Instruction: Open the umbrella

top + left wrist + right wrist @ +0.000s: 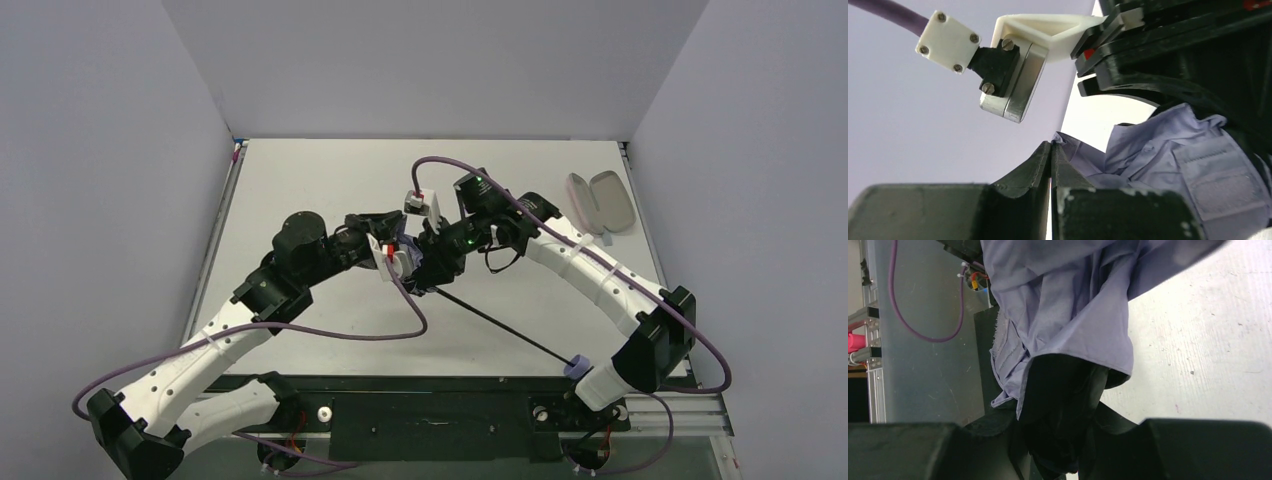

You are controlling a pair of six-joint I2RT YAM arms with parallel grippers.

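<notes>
The umbrella lies folded at the table's middle. Its thin black shaft runs down-right to the small lavender handle near the right arm's base. The bunched lavender canopy sits between both grippers. My left gripper is shut, pinching a corner of the canopy at its fingertips. The lavender strap hangs beside it. My right gripper is shut around the canopy bundle, with the black underside between its jaws.
An oval pale hinged case lies open at the back right of the table. The right wrist's camera mount hangs close in front of my left gripper. Grey walls enclose the table on three sides.
</notes>
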